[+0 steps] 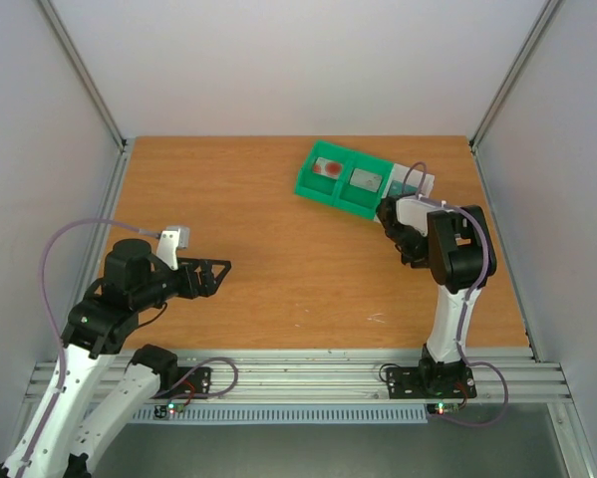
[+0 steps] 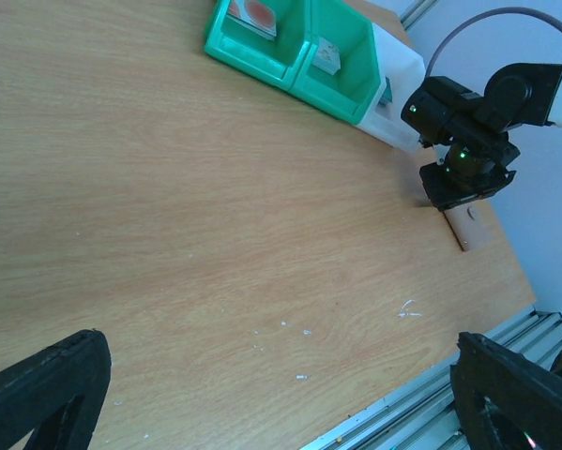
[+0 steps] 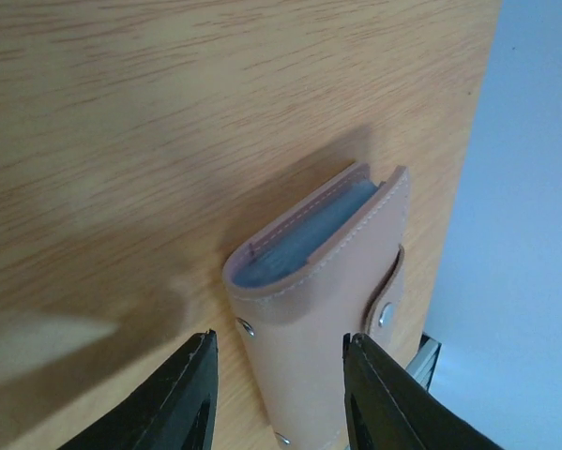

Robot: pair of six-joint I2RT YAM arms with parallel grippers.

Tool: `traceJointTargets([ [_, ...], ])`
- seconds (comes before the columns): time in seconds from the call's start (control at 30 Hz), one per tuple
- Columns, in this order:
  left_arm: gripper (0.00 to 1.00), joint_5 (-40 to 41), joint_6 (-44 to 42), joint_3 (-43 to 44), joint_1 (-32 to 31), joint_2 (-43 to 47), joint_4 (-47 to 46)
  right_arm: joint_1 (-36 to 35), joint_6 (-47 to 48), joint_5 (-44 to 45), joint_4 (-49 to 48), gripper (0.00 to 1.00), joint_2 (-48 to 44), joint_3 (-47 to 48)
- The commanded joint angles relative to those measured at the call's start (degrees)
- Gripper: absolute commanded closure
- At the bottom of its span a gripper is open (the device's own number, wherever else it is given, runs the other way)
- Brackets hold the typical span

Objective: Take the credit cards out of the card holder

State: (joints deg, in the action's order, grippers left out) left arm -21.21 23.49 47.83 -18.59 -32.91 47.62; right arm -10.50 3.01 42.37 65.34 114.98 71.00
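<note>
The card holder [image 3: 323, 309] is a tan leather wallet with snap studs and a grey-blue inside, lying near the table's right edge. It also shows as a thin tan strip [image 2: 466, 228] in the left wrist view. My right gripper [image 3: 281, 349] reaches down over it with one finger on each side; a gap shows at the left finger [image 3: 182, 403]. Two credit cards lie in the green tray [image 1: 308, 184]: a whitish one with a red blotch [image 1: 329, 168] and a greyish one [image 1: 364, 180]. My left gripper [image 1: 221, 271] hovers wide open over bare wood, far left.
The green tray has a white section [image 1: 421, 180] at its right end and sits at the back right, just behind the right arm [image 1: 455, 249]. The table's right edge [image 3: 468, 187] runs close to the holder. White specks [image 2: 295, 328] dot the wood.
</note>
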Motion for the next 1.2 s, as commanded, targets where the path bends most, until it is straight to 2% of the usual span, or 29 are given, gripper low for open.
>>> traceJointTargets([
  [0.0, 0.01, -0.23, -1.08, -0.79, 0.16, 0.76, -3.30, 0.48, -1.76, -0.51, -1.01, 0.62, 1.47, 2.04],
  [0.33, 0.01, 0.94, -1.42, -0.46, -0.31, 1.47, -2.85, 0.96, -2.52, 2.11, -0.24, 0.64, 7.86, 4.39],
  [0.53, 0.01, 1.00, -1.42, -0.46, -0.36, 1.22, -2.72, 1.01, -2.74, 3.07, -0.56, 0.71, 8.26, 4.50],
  [0.63, 0.01, 1.28, -1.42, -0.42, -0.31, 1.35, -2.64, 1.01, -2.57, 2.66, -0.97, 0.78, 7.94, 4.16],
  [0.87, 0.01, 1.74, -1.34, -0.24, -0.31, 1.66, -2.18, 0.80, -1.61, -0.40, -2.97, 0.98, 4.52, 2.31],
  [1.17, 0.01, 2.57, -1.07, -0.43, -0.31, 2.57, -2.26, -3.74, -2.74, -3.80, 0.58, 0.99, -2.26, 4.02],
])
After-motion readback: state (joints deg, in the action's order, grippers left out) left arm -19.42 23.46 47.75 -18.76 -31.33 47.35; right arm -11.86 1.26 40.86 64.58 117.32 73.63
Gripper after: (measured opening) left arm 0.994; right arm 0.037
